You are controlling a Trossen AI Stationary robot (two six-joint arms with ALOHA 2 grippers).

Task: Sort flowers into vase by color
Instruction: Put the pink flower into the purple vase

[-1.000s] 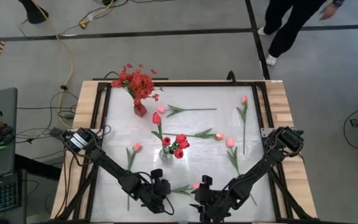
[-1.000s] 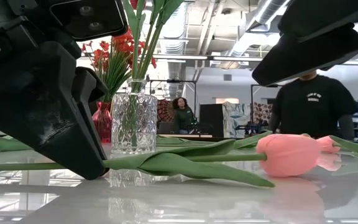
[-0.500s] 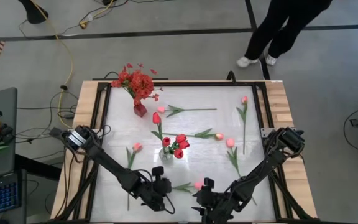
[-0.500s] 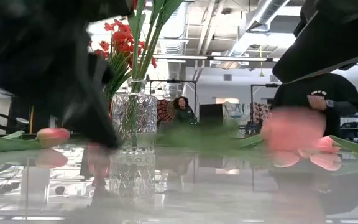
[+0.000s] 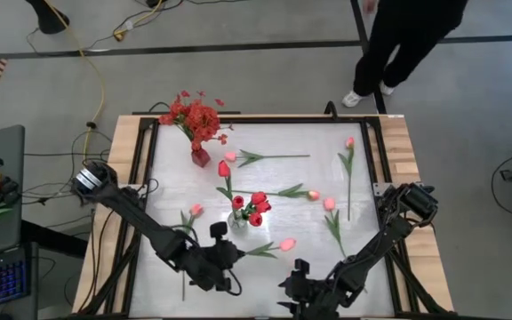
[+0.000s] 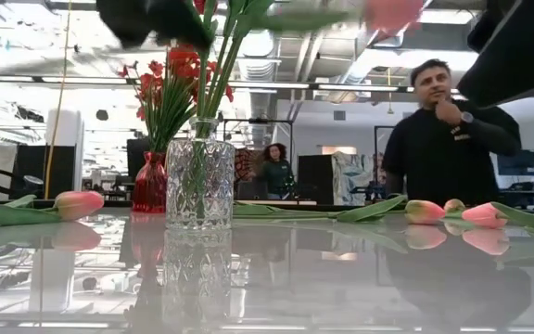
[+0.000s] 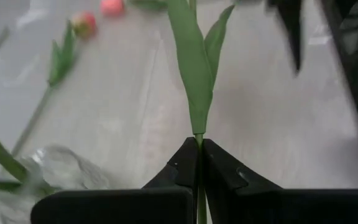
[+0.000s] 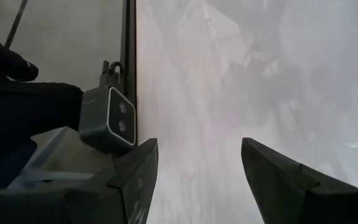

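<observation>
Pink tulip (image 5: 287,244), a closed bud on a thin green stem with long pointed leaves, is lifted clear of the tabletop, its stem pinched between the closed fingers of the left gripper (image 7: 199,163) near the table's front edge, with the bud pointing toward the right side. Just beyond it stands the clear cut-glass vase (image 6: 199,173) with red tulips (image 5: 256,208) in it, and farther back a small red vase (image 5: 201,157) holds a bushy spray of red blossoms. Other pink tulips (image 5: 329,204) lie scattered flat on the white table (image 5: 309,178), well apart, leaving bare surface between them. The right gripper (image 8: 197,168) hangs with fingers spread wide and empty at the front edge, beside the black table frame. A person (image 6: 452,130) stands beyond the far side.
</observation>
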